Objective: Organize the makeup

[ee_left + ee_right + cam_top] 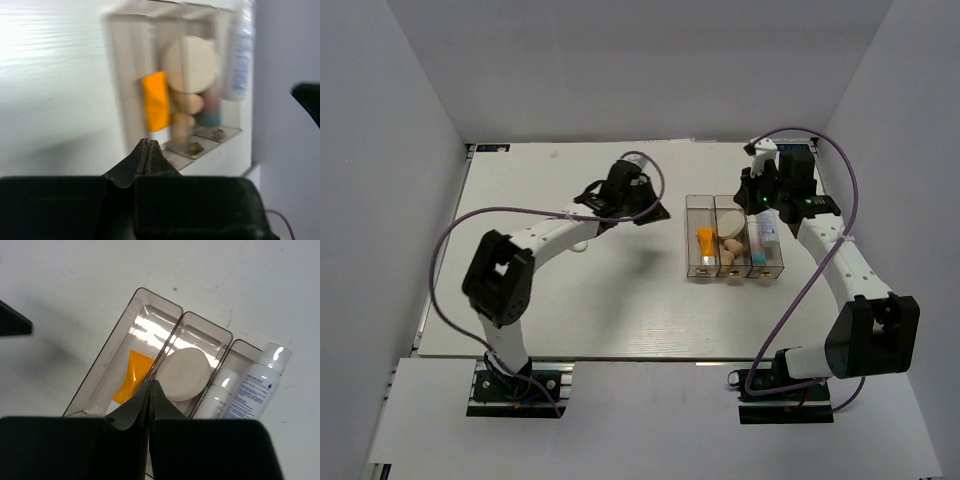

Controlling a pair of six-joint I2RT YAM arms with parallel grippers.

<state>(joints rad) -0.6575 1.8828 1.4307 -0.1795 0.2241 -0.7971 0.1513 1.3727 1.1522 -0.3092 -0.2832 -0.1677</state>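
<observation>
**Top view.** A clear organizer [688, 240] with three compartments is seen on the white table [570, 300]. An orange tube [706, 243] is held in its left compartment. A round beige puff [731, 224] is lodged in the middle compartment, with two peach sponges [730, 257] at the near end of that compartment. A pink, white and blue bottle [766, 235] is placed in the right compartment. The left gripper [658, 212] is held just left of the organizer, apart from it. The right gripper [752, 200] is poised over the organizer's far end.

**Left wrist view.** The picture is blurred. The left gripper [148, 149] is shown with its fingers pressed together and nothing between them. Beyond it the organizer [117, 75] is seen, with the orange tube [155, 100], the puff [192, 62], the sponges [186, 112] and the bottle [241, 60] inside.

**Right wrist view.** The right gripper [151, 390] is likewise closed and empty, above the organizer [102, 357]. The orange tube [132, 382] is shown in the one end compartment and the puff [185, 374] in the middle. The bottle [257, 382] is seen at the outer wall of the other end compartment, beside a white cylinder [217, 395]; whether it lies fully inside cannot be told.
</observation>
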